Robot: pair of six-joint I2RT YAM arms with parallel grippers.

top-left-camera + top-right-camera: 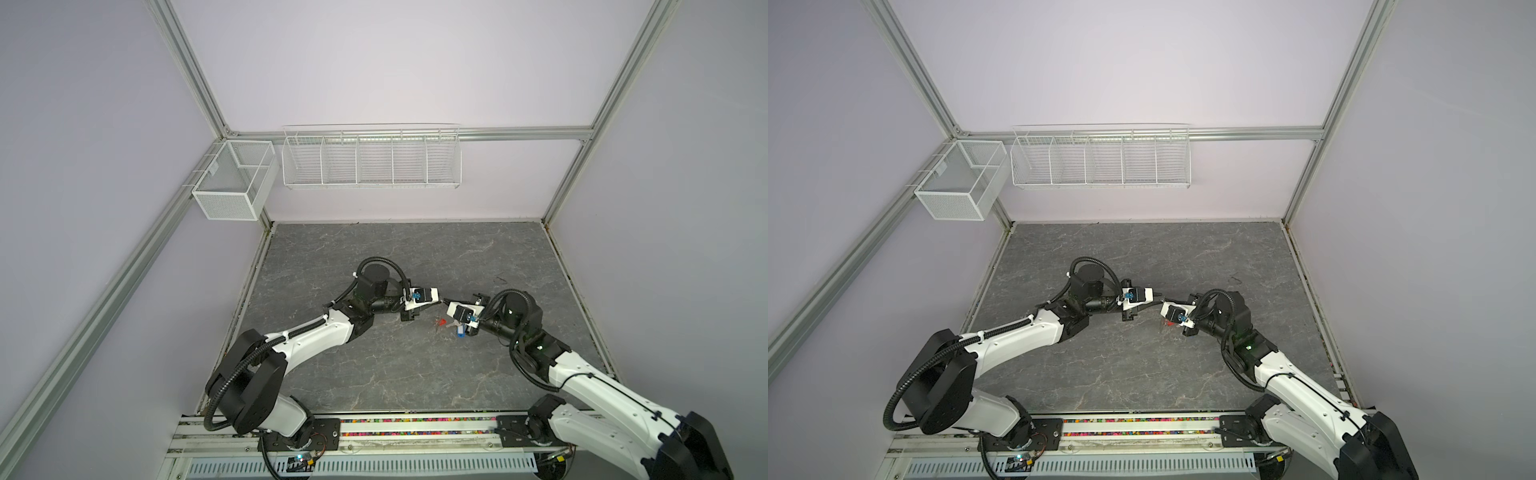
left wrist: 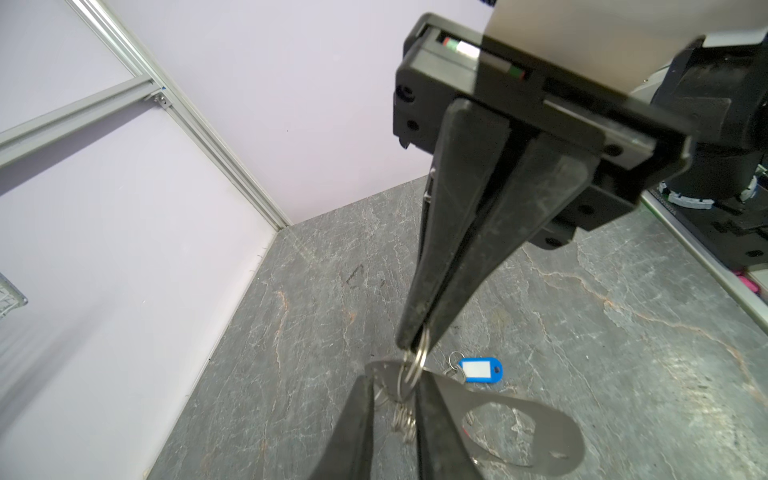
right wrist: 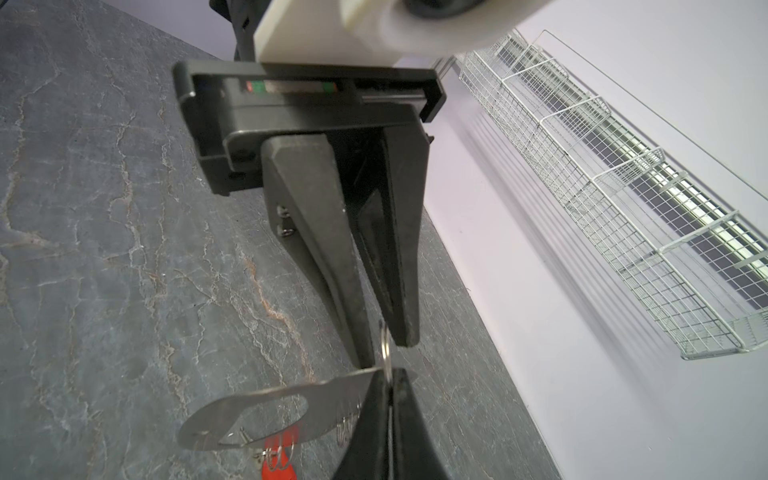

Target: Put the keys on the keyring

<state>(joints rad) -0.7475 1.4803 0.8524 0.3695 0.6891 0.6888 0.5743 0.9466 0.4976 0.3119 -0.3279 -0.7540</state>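
Grey keyring [image 3: 332,399] hangs from pinched-shut right claw [image 2: 419,338] | left claw [image 3: 384,351] narrowly parted around its top ring [image 2: 422,357] | blue-tag key [image 2: 480,370], red-tag key [image 3: 280,467] on worktop [image 2: 291,332] beneath claws | wire rack [image 1: 372,160], mesh basket [image 1: 232,183] well beyond.

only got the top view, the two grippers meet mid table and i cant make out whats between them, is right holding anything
observer: yes. In the left wrist view the right gripper is shut on a split ring at one end of the keyring.
operator: ok and left, has it clamped yet
observer: not by the right wrist view. The left gripper has its jaws a little apart, with one finger on each side of that ring.
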